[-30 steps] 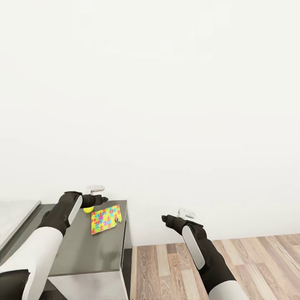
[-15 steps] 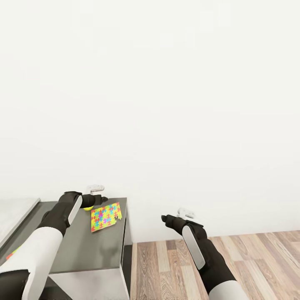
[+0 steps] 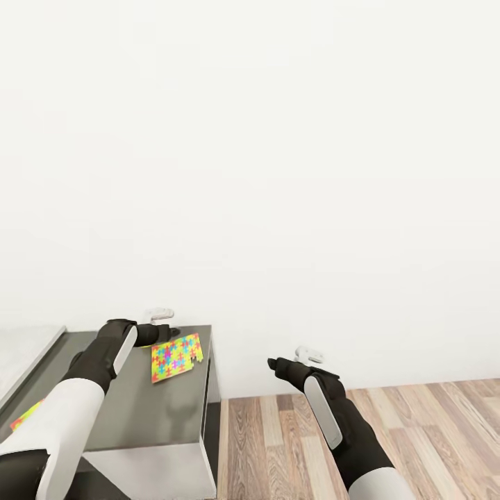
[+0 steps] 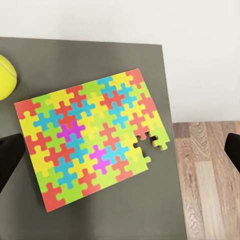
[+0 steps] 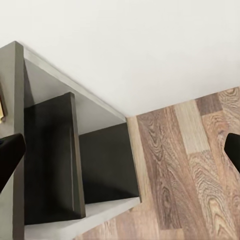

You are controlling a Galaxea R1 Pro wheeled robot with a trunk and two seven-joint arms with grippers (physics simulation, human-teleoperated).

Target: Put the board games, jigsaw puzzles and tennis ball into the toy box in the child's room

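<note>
Grey table (image 3: 160, 410) carries a multicolour jigsaw puzzle (image 4: 92, 137), tennis ball (image 4: 7, 76) just beside it. Left pincer (image 3: 161, 325) hovers above, spread. Right pincer (image 3: 295, 360) hangs spread over wood-plank floor (image 3: 417, 430).

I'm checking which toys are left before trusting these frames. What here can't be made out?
- Tennis ball: cut by the left wrist picture's edge; in the head view the left arm covers its place.
- Second jigsaw puzzle: only a corner shows, cut off by that arm.
- Toy box: cut off at the head view's edge; contents unseen.
- Jigsaw puzzle has a gap; the missing piece's whereabouts are unclear.
</note>
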